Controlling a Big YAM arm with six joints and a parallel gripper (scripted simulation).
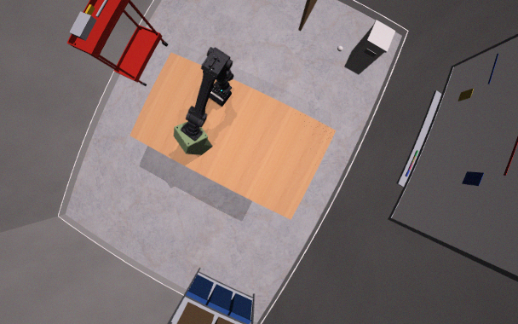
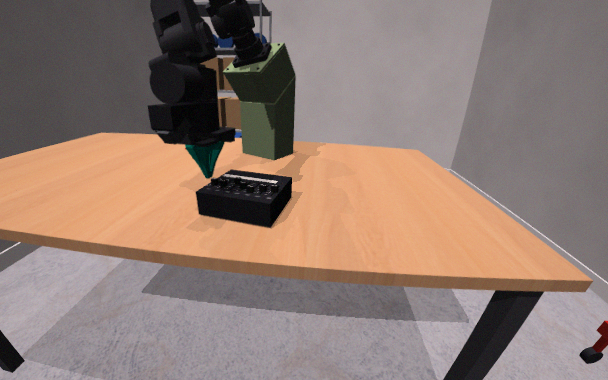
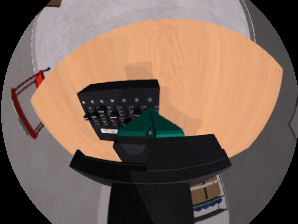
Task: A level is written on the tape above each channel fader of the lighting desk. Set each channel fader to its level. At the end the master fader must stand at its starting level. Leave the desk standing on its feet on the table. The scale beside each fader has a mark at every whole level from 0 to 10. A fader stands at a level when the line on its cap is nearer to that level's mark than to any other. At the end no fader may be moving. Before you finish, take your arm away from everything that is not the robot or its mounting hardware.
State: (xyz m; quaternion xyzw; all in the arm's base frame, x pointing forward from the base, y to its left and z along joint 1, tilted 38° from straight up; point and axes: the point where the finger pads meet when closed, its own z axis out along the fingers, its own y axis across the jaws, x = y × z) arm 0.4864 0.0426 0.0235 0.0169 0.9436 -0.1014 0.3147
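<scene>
The desk (image 2: 243,202) sits flat on the tabletop (image 2: 380,220), just in front of the arm's green base (image 2: 265,115). The hand (image 2: 207,171) is closed on nothing, its pinched tips poised at the desk's left end, seemingly over an end fader (image 2: 218,183), though which one is hard to tell. The box looks rigid and light, so it may skid. Better to nudge the small caps gently along their slots than to grip them.

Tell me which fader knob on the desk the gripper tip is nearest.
The end knob at the desk's left in the exterior view. The shut green gripper points down just above it; the other knobs run off to the right.
</scene>
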